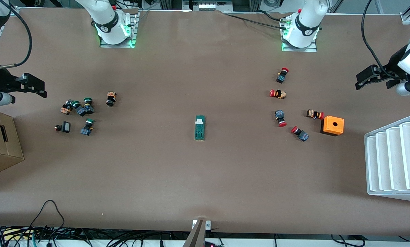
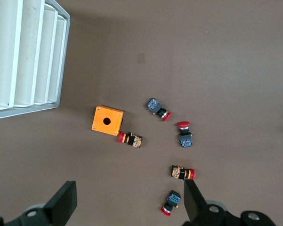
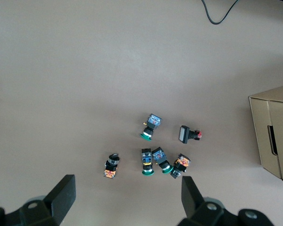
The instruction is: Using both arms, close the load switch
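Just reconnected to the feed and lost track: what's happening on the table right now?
Nothing is being handled yet. The load switch lies alone mid-table, untouched. The left gripper hangs open at its end of the table, over the red push buttons and the orange box. The right gripper hangs open at its own end, over the green push buttons beside a cardboard box. Both arms wait, well away from the switch.

A brown table point(image 1: 205, 178) is carrying the load switch point(image 1: 200, 127) at its middle; toward the left arm's end of it are lying red push buttons point(image 1: 281, 118), an orange box point(image 1: 332, 125) and a white tray point(image 1: 395, 159); toward the right arm's end, green push buttons point(image 1: 87, 126) and a cardboard box point(image 1: 0, 142)
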### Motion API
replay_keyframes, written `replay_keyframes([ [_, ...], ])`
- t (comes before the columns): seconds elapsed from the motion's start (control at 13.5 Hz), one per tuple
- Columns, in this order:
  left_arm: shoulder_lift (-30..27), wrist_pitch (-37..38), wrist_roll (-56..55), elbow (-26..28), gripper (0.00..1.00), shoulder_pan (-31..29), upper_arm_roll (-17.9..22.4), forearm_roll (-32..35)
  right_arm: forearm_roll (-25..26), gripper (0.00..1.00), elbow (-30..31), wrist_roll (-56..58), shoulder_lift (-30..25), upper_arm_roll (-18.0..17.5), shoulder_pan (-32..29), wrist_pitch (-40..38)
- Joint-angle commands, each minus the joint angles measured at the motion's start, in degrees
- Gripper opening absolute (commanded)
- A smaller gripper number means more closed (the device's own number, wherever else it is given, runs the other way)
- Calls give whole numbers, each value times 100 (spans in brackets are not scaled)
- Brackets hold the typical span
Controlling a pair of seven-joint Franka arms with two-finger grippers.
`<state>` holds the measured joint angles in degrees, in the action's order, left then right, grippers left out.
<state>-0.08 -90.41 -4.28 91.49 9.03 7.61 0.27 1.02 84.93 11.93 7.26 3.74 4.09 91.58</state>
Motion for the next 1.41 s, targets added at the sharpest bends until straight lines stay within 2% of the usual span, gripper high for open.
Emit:
replay_keyframes([
  [0.0, 26, 32, -55, -131, 100, -6, 4, 79, 109, 99, -117, -23, 56, -22, 4, -96],
  [0.81, 26, -47, -82, -122, 100, 81, -75, -18, 74, 99, -152, 29, 56, -13, -5, -105],
  [1.33, 157, -793, -1301, -8, 100, 82, -1673, -18, 65, 99, -152, 20, 56, -4, -5, -105],
])
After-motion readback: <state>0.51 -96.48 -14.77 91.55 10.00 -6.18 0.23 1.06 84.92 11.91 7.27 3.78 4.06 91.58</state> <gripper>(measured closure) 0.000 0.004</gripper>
